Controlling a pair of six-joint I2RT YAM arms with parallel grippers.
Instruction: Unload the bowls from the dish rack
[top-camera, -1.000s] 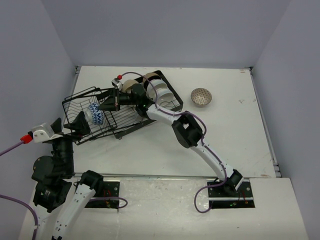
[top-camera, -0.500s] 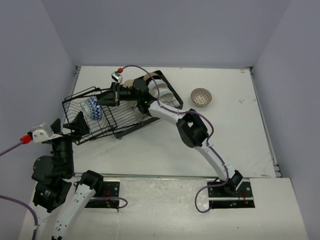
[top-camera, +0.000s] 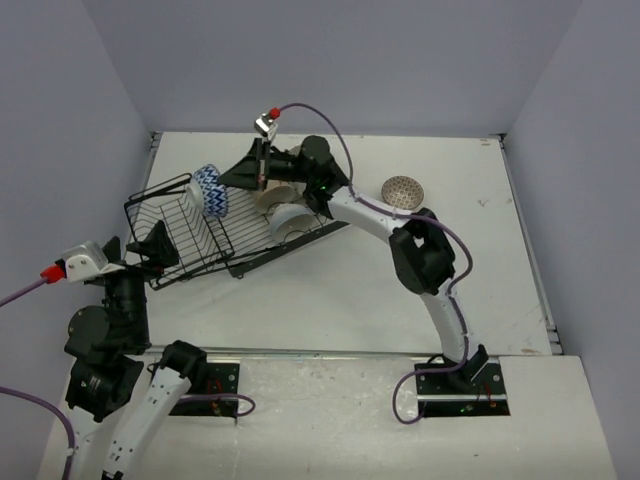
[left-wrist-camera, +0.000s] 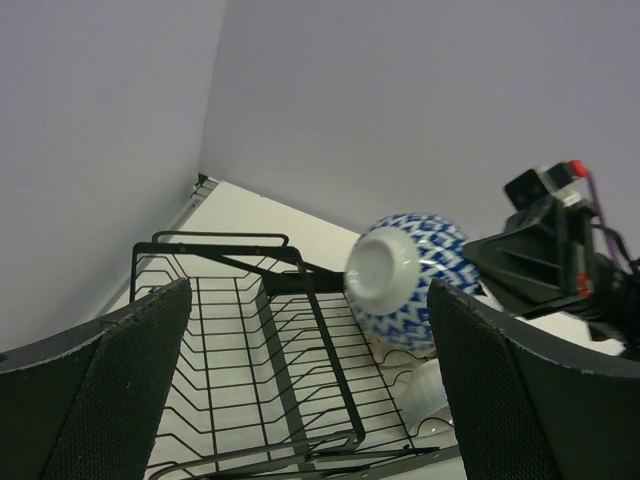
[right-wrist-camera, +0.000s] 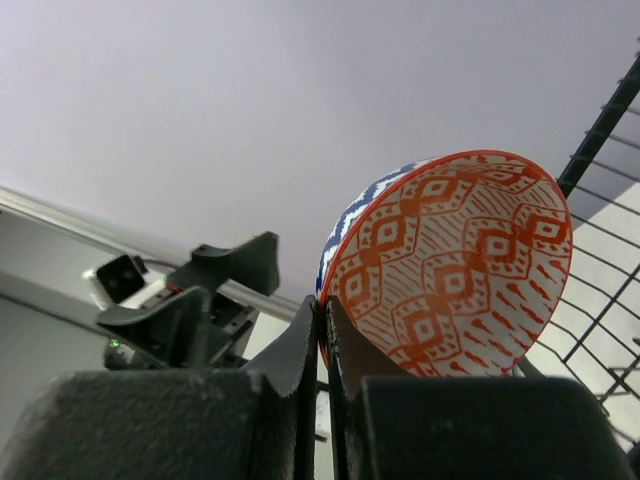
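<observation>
The blue-white patterned bowl (top-camera: 211, 190) is pinched by its rim between the right fingers (right-wrist-camera: 312, 350), which are closed tight on it. It is held on its side in the air above the left basket end of the black wire dish rack (top-camera: 190, 240). The left fingers (left-wrist-camera: 110, 390) are spread wide with nothing held, at the rack's near left corner. A white bowl (top-camera: 290, 218) is seen in the rack's right part. A speckled bowl (top-camera: 403, 193) is set on the bench (top-camera: 330, 290), right of the rack.
</observation>
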